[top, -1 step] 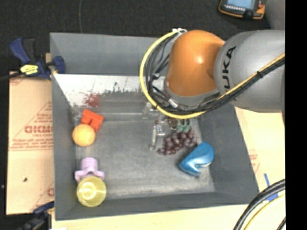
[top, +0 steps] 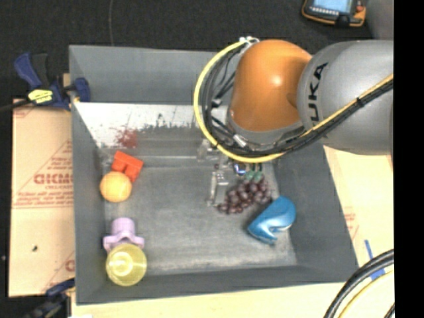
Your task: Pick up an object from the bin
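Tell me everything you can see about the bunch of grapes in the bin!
The grapes are a small bunch of dark purple, round, shiny berries packed together, likely a plastic toy. A bit of green shows at the top, perhaps the stem. The bunch lies on the bin floor, right of the middle, partly under the arm. The gripper is at its left edge; whether it touches is unclear. The blue thing lies just below-right, touching or nearly so.
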`<action>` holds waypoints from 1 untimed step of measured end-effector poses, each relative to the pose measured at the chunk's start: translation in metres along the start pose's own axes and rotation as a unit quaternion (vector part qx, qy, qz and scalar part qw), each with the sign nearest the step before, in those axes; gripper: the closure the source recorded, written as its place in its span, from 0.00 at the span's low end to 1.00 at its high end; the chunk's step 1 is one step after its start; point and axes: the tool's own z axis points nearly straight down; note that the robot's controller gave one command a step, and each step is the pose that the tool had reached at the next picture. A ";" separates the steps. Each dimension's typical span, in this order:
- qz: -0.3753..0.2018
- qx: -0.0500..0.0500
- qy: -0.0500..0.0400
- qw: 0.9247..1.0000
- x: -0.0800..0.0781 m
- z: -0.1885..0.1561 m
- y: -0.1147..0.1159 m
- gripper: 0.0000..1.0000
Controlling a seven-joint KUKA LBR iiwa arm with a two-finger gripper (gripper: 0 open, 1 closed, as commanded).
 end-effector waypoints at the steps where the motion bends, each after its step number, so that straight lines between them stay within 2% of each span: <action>1: -0.167 0.001 -0.002 0.986 -0.024 0.131 -0.079 0.00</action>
